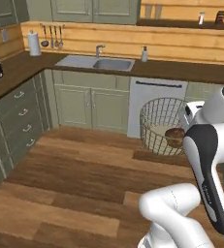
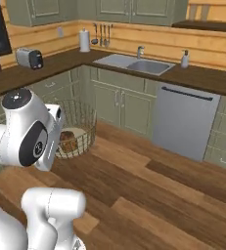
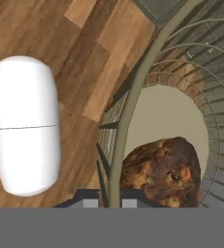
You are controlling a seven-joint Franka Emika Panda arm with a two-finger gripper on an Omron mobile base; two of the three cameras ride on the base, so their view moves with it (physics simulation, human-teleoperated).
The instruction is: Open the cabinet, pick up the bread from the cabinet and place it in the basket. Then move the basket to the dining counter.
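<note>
- Where the bread (image 3: 164, 172) lies, on the pale round bottom of the basket (image 3: 133, 101), it is a lumpy orange-brown loaf with a mottled, dark-flecked crust.
- Long axis in the hand view runs from lower left to upper right; which end leads cannot be told.
- Basket: thin cream wire ribs, bowl shape, flared rim, open mesh walls. In both base views it hangs clear above the wood-plank floor (image 1: 84, 179), mouth up, slightly tilted.
- Gripper (image 3: 109, 199): finger tips drawn nearly together, pinching the basket's rim wire, which rises between them.
- White arm (image 1: 208, 160) stands just beside the basket.
- Behind: olive base cabinets (image 1: 91, 104), dark wood worktop (image 1: 191, 70) with steel sink (image 1: 96, 62), pale dishwasher front (image 1: 152, 97).
</note>
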